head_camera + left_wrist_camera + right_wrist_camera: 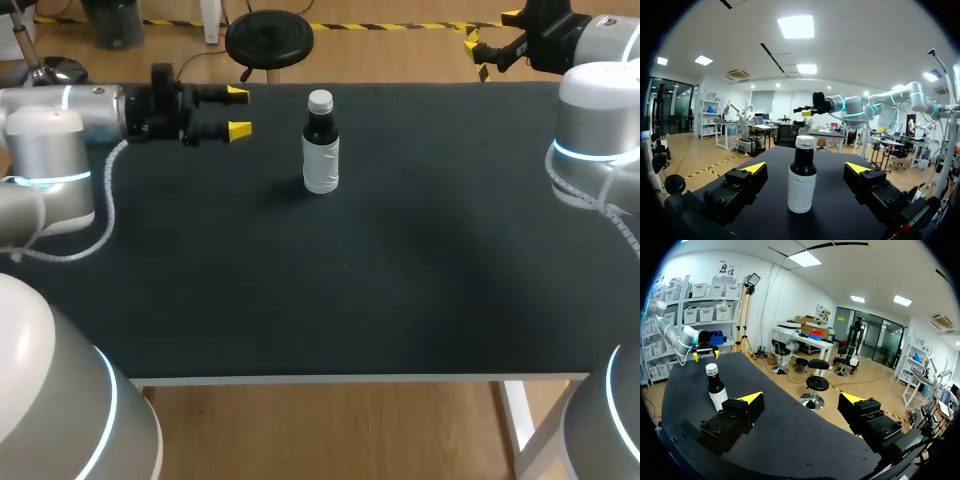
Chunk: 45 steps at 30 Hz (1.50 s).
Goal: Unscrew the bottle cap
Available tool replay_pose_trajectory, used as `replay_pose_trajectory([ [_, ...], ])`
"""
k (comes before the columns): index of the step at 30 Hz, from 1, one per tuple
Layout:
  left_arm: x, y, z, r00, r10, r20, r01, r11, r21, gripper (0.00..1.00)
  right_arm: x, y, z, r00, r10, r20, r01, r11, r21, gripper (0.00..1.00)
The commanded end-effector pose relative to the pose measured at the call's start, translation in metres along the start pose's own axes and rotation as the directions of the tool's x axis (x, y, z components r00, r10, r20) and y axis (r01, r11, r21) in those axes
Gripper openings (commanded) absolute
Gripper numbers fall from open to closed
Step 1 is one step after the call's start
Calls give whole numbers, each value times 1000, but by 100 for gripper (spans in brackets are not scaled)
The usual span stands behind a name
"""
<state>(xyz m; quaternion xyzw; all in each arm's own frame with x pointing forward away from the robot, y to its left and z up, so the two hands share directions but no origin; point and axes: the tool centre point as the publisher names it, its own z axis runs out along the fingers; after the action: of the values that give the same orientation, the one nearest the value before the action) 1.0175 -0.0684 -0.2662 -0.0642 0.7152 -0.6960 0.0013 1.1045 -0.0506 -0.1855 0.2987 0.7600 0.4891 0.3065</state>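
Jaws apart on both grippers, nothing held. Black table (350, 290) carries one bottle (321, 150), upright, white cap (320, 100) on, toward 12 o'clock from centre. My left gripper (238, 112) lies level at the bottle's 9 o'clock, near, not touching. My right gripper (492, 32) hangs at its 2 o'clock, well apart.
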Motion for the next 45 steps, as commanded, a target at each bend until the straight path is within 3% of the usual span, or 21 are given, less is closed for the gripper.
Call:
replay_pose_trajectory([
  [1,-8,8,12,997,7,-76,-7,1000,2,100,0,0,0,1000,0,0,0,1000,0,100],
  [20,-7,21,59,983,14,-182,-16,1000,-8,100,0,0,0,1000,0,0,0,1000,0,100],
  [45,-8,20,100,957,28,-289,-21,999,25,100,0,0,0,1000,0,0,0,1000,0,100],
])
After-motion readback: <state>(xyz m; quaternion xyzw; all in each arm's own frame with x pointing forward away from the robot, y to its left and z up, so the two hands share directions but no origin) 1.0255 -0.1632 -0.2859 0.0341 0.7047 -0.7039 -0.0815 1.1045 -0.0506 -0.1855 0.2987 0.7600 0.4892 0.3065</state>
